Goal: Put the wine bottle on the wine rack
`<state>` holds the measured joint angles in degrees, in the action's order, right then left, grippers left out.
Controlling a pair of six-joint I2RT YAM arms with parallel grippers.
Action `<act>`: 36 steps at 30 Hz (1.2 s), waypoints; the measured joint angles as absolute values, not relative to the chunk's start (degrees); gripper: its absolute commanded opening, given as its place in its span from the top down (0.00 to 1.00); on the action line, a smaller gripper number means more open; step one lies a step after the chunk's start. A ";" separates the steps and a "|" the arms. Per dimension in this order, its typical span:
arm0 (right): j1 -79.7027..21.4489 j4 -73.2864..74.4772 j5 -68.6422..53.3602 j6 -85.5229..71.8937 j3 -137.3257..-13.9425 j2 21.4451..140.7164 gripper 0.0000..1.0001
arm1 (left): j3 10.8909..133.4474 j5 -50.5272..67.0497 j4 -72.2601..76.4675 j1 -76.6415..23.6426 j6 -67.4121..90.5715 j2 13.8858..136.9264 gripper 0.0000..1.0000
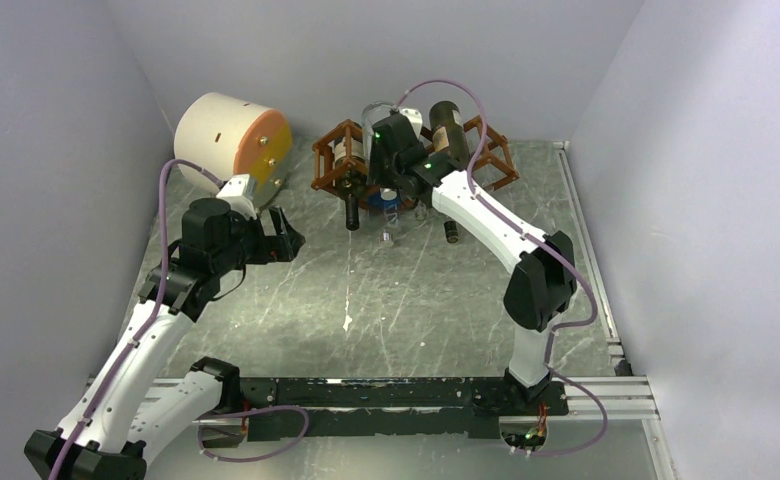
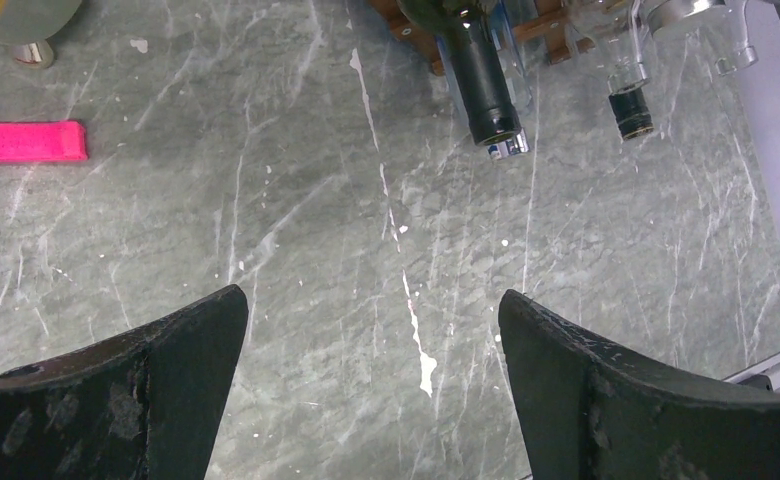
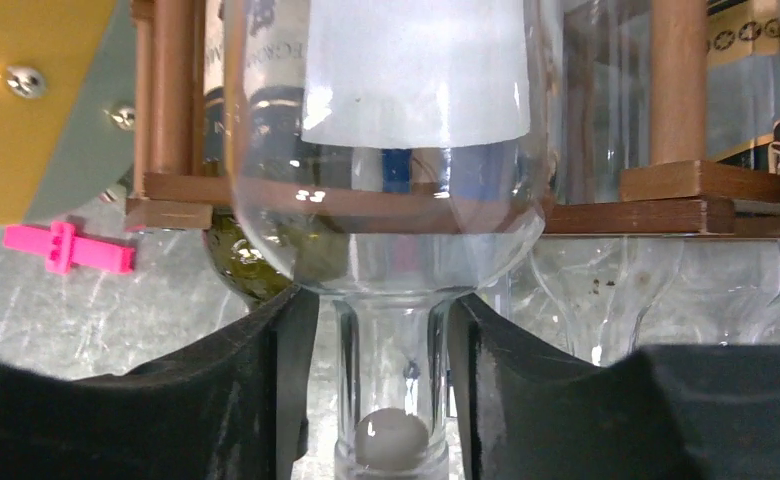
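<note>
Right gripper [image 3: 384,300]: its 2 fingers flank the neck of the wine bottle [image 3: 386,220], a clear glass bottle with a white label. A sliver of gap shows beside 1 finger, and the other lies close against the glass. They are opening and no longer pinch the neck.

The wine bottle lies on top of the wine rack [image 3: 656,210], in the dip between the left and middle cells. Its shoulder and neck project over the lower bar toward the arm bases.

In the top view the wine rack [image 1: 331,165] stands at the far side of the table [image 1: 366,300], just right of a cream-and-orange cylinder [image 1: 231,140]. A dark green bottle [image 1: 352,205] occupies the left cell, neck outward, and a dark bottle [image 1: 446,130] rests on top of the rack at the right.

Left gripper [image 2: 371,300]: jaws spread wide and holding nothing, above bare table well apart from the rack. A pink piece [image 2: 21,140] lies on the table to its left.
</note>
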<state>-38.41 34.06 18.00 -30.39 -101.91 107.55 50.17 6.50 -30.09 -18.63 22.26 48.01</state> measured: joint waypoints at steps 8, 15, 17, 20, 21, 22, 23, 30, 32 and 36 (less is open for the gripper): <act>-38.41 29.93 19.53 -30.46 -99.26 103.39 0.17 | 50.17 6.44 -30.09 -18.63 22.26 47.86 0.00; -38.44 27.44 20.80 -29.91 -94.41 97.32 0.16 | 50.33 5.34 -30.33 -18.63 22.28 47.86 0.01; -38.44 26.20 20.69 -29.19 -91.39 93.86 0.16 | 50.89 4.99 -30.55 -18.63 22.26 47.77 0.00; -38.44 24.43 20.43 -27.99 -85.14 86.43 0.16 | 51.88 4.05 -30.68 -18.63 21.15 46.65 0.00; -38.46 24.12 20.49 -27.77 -82.50 83.13 0.16 | 52.23 3.55 -30.68 -18.63 20.69 45.98 0.01; -38.46 24.08 20.60 -27.55 -79.90 79.64 0.16 | 52.69 2.98 -30.74 -18.63 20.21 45.19 0.00; -38.44 24.03 20.82 -27.42 -77.80 76.71 0.16 | 53.12 2.63 -30.76 -18.63 19.81 44.53 0.00; -38.48 29.95 27.05 -29.23 -64.66 57.41 0.15 | 61.25 -0.23 -32.10 -18.63 16.40 41.52 0.00; -38.46 33.63 29.47 -29.95 -64.07 55.16 0.16 | 64.69 -1.63 -33.26 -18.63 15.16 41.25 0.00; -38.46 40.71 33.82 -31.79 -64.05 51.37 0.16 | 69.97 -5.06 -35.38 -18.63 12.64 40.25 0.00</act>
